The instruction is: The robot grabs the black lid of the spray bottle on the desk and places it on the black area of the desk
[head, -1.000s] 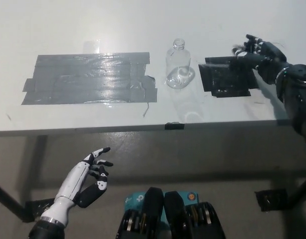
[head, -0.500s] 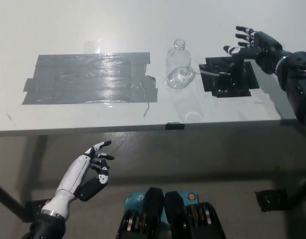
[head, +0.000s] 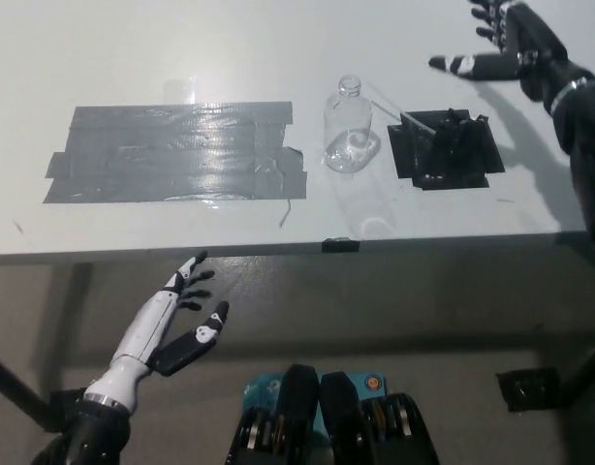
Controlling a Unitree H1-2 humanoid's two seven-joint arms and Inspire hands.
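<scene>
listing what lies before me on the white desk (head: 181,58). item: black lid (head: 453,140) of the spray bottle, with its thin dip tube (head: 417,122) pointing up-left; it lies on the small black area (head: 477,165) at centre right of the frame, dark on dark, so its outline is hard to trace. item: clear bottle (head: 349,131), uncapped, upright, just left of that patch and apart from it. item: large grey tape patch (head: 172,153), left of centre, bare. item: my right hand (head: 506,48), black, at the upper right corner of the frame, raised clear of the desk, fingers spread, holding nothing. the lid lies down and to the left of it, well apart, no contact. item: my left hand (head: 176,325), white, lower left of the frame, below the desk edge, fingers loosely spread, empty, moving. nearer hand to the lid: the right, by far. judgement: lid appears placed on the black area; placement looks complete, leaving only the right arm to draw away.
</scene>
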